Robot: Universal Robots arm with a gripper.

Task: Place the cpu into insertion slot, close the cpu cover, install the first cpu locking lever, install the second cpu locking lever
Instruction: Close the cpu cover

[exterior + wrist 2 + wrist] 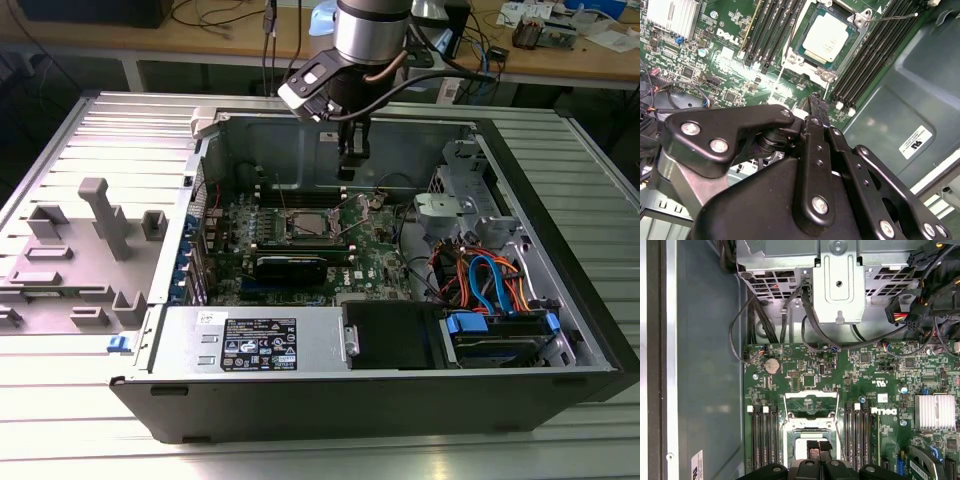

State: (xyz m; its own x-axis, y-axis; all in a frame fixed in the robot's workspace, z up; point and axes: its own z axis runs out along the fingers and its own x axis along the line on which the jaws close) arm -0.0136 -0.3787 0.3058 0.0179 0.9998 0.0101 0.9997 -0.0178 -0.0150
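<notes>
Near side of case: grey power supply [250, 340] along the near wall; drive bay with blue and orange cables [490, 285] toward the exterior view's right.
Table: ribbed metal table [60, 440] under the open computer case [560, 330]; grey plastic fixtures [95, 240] on the exterior view's left.
Board: green motherboard [865, 390] lies flat in the case, with a long black card [290, 265] across its near part.
Insertion slot: insertion slot [802, 48] sits mid-board, between two banks of memory slots [865, 60].
Cpu: cpu [826, 36] is seated in the slot, silvery top up and uncovered.
Cpu cover: cpu cover [810, 395] is flipped open on the drive bay side of the socket; green board shows through its window.
Locking lever: thin wire locking lever [895, 16] runs from a socket corner out over the memory slots.
Gripper: gripper [348, 172] hangs above the board, near the socket and clear of the cpu; black fingertips [819, 446] are pressed together.
Far: case back wall, then wooden benches [560, 55] with cables.
</notes>
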